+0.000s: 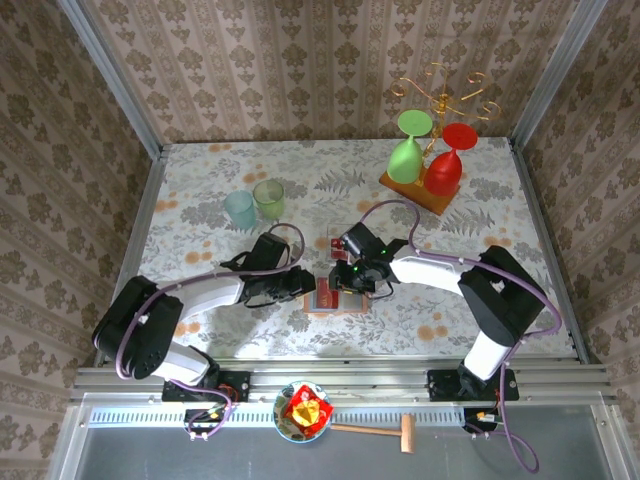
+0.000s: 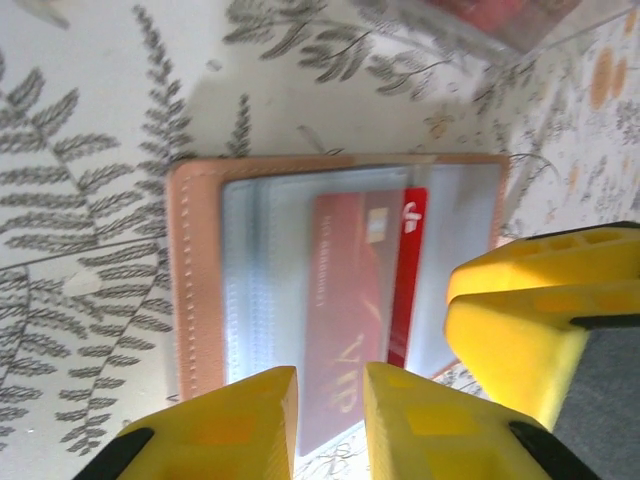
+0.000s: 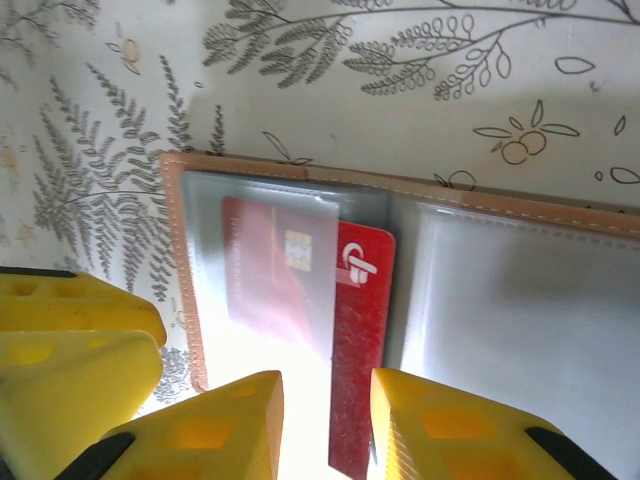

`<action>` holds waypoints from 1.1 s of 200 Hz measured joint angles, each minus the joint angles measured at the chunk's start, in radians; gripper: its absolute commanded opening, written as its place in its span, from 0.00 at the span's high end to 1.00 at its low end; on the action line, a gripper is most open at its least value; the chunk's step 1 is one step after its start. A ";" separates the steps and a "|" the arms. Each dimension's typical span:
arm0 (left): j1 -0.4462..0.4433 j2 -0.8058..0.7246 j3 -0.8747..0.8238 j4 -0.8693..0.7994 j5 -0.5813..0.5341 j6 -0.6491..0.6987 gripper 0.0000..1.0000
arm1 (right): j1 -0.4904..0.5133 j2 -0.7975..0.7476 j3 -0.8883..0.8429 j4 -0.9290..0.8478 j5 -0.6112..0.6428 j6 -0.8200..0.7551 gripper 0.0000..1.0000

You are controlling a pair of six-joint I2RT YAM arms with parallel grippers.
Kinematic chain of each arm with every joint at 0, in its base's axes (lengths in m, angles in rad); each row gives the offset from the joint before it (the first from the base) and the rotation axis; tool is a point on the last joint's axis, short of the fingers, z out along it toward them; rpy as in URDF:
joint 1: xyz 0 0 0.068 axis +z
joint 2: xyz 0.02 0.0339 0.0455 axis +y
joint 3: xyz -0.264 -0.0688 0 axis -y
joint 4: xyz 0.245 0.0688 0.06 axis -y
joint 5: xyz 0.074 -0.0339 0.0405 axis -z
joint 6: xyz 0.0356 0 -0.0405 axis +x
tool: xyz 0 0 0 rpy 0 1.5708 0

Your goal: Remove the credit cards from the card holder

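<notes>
Jaws slightly apart, the left gripper [image 2: 330,405] and right gripper [image 3: 327,410] crowd the open card holder [image 3: 520,320], a red card [image 3: 360,320] jutting from its pocket, cups [image 1: 240,209] and glass stand [image 1: 417,192] beyond.

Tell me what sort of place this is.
Probably a robot test booth dressed as a home, not a real room: wallpapered panels in metal framing, a floral-covered table, and the left arm and right arm bolted to an aluminium rail.
</notes>
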 measured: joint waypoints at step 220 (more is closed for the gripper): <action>-0.002 0.102 0.006 0.050 0.024 0.004 0.84 | 0.000 0.014 -0.028 0.096 -0.051 0.037 0.70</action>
